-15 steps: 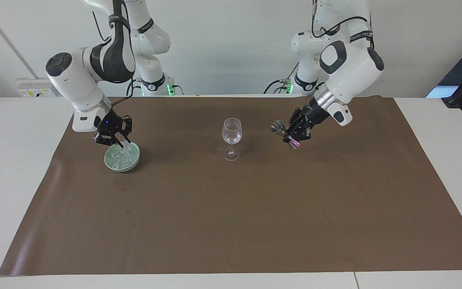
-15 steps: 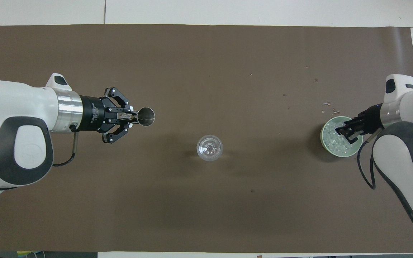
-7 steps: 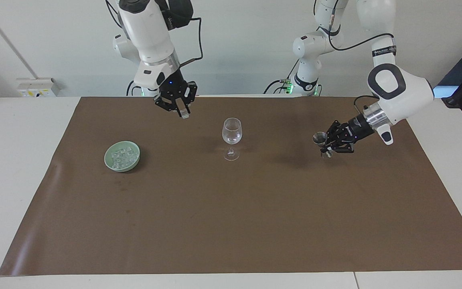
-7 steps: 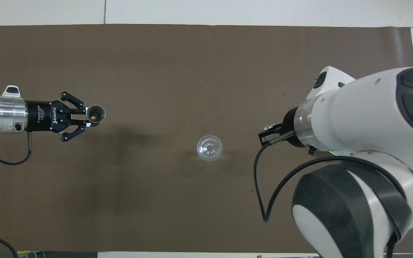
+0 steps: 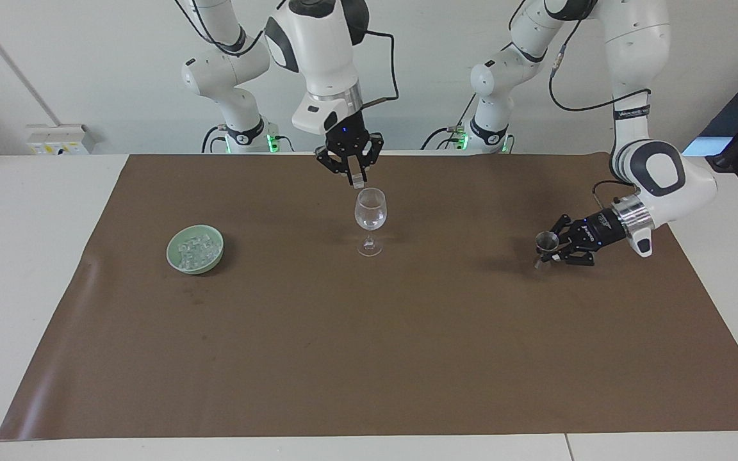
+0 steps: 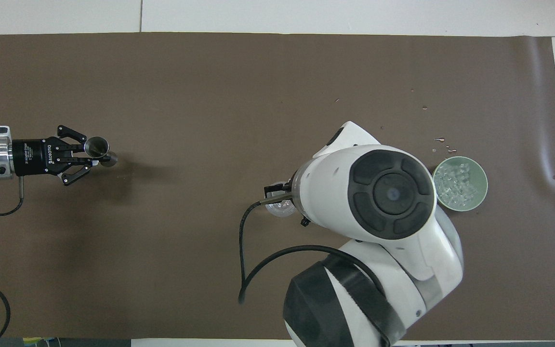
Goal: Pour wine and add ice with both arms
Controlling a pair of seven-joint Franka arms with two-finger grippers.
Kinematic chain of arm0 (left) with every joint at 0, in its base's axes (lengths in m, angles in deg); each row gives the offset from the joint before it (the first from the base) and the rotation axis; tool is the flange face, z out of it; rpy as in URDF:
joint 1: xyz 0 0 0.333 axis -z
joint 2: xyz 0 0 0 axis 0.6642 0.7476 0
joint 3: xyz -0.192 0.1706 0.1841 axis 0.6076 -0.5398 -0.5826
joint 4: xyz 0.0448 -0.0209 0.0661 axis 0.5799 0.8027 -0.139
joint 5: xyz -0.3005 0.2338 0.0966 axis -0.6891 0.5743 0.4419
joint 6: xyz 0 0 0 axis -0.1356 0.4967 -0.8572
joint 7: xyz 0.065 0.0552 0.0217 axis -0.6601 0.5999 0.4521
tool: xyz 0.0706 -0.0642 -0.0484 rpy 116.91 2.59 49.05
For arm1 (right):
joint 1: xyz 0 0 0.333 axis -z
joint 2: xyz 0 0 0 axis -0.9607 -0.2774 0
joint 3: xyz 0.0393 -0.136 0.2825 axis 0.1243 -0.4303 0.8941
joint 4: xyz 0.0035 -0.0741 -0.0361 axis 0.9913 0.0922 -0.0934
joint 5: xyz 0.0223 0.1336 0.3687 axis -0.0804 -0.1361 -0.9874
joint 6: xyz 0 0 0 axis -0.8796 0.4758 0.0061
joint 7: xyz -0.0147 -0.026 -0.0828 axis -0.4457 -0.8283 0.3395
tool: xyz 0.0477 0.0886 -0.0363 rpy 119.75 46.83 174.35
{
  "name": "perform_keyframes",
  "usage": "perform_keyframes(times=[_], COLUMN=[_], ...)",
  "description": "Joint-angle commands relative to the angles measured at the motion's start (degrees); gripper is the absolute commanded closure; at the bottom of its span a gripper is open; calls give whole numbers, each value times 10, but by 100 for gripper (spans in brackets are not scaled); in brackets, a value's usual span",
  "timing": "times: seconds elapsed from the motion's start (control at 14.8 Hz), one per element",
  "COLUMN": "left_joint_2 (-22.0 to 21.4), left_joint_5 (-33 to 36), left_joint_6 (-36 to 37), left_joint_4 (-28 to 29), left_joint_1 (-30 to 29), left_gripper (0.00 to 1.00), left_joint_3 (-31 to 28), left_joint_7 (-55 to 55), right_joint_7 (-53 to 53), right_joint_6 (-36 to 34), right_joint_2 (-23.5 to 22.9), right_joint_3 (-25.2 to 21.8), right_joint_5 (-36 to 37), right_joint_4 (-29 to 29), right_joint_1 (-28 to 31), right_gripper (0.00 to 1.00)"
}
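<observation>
We can read one brand with confidence: white letters spelling "ROBOTIQ" run along the black body of the left gripper (image 6: 95, 157) in the overhead view. On the left arm (image 5: 631, 112) a black band carries white lettering, but we cannot make out the words. We find no other legible text, number or sign.
</observation>
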Motion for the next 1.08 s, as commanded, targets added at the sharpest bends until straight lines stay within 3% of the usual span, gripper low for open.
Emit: perform_keyframes(times=[0.0,0.34,0.75,1.02], left_joint_2=[46,91,90,78], left_joint_5=[-32,-71,-97,-134], left_joint_6=[28,51,52,50], left_joint_4=[-36,-44,-8,36], left_joint_1=[-29,-67,-88,-91], left_gripper=[100,100,100,100], left_joint_3=[7,7,7,7], left_joint_7=[-4,-5,-42,-106], right_joint_7=[-12,-29,-38,-38], right_joint_6=[5,-8,-12,-9], right_joint_2=[-27,-19,-9,-9], right_joint_3=[-4,-4,-4,-4], right_joint_5=[11,11,11,11], right_joint_4=[-5,9,28,28], right_joint_1=[-6,-20,-31,-31], right_gripper=[100,100,99,83])
